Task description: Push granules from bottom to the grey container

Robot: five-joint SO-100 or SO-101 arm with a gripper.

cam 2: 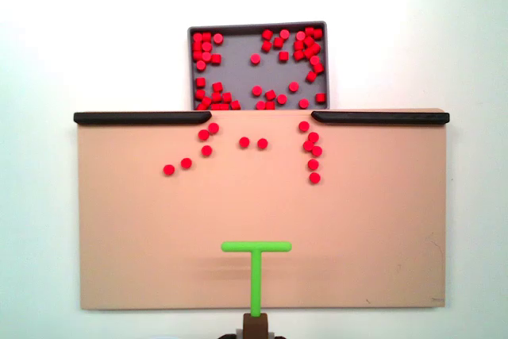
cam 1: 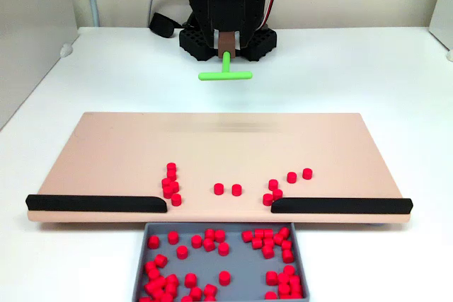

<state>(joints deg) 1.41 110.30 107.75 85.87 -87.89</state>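
Dozens of granules lie in the grey container, which sits at twelve o'clock of the tan board in one fixed view, touching its edge at the gap between two black strips. About a dozen more granules rest on the board near that gap. At six o'clock the green T-shaped tool hangs over the board, its stem held in the gripper; the jaw opening is hidden. A white bench carries everything.

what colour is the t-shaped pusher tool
Bright green; the T-shaped tool shows best in a fixed view looking down on the tan board.
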